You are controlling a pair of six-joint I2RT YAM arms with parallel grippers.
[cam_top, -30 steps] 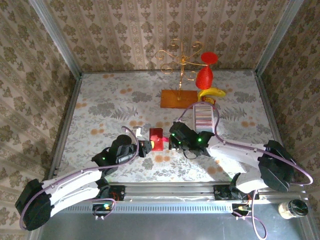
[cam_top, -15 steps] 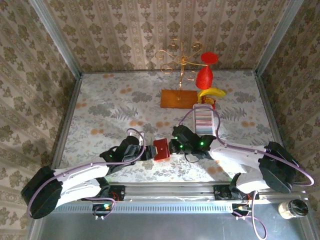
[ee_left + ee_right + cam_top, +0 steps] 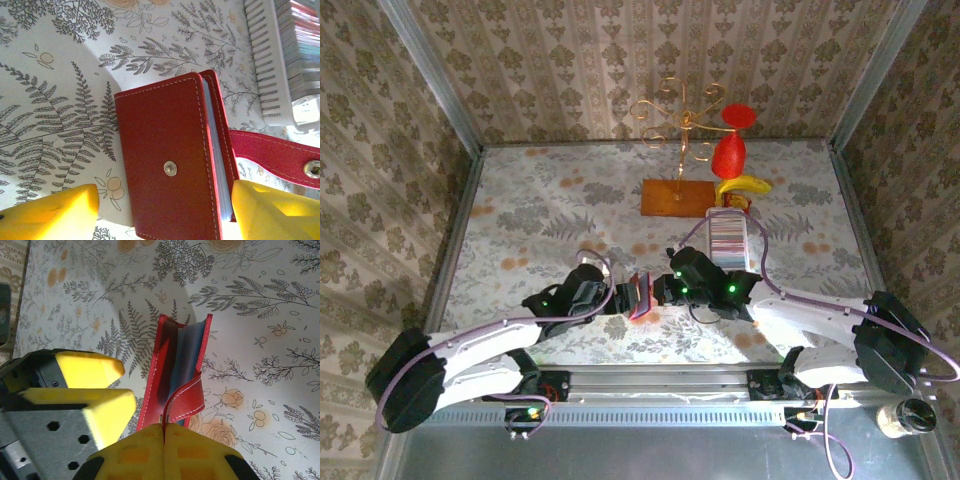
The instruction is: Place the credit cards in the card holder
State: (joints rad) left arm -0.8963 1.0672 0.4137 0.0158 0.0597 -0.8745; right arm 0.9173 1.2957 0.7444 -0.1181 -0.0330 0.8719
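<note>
The card holder [image 3: 165,165] is cut off at its near edge, between the fingers of the left gripper [image 3: 165,205]. The end of its snap tab [image 3: 186,397] is hidden inside the right gripper [image 3: 164,432].

Red stitched leather card holder [image 3: 165,165], slightly agape, against fern-printed cloth [image 3: 60,100].
Yellow fingertips [image 3: 50,212] of the left gripper [image 3: 162,212] flank it, spread wide; multicoloured credit cards [image 3: 302,45] fill a white ribbed tray [image 3: 265,65] beyond.
</note>
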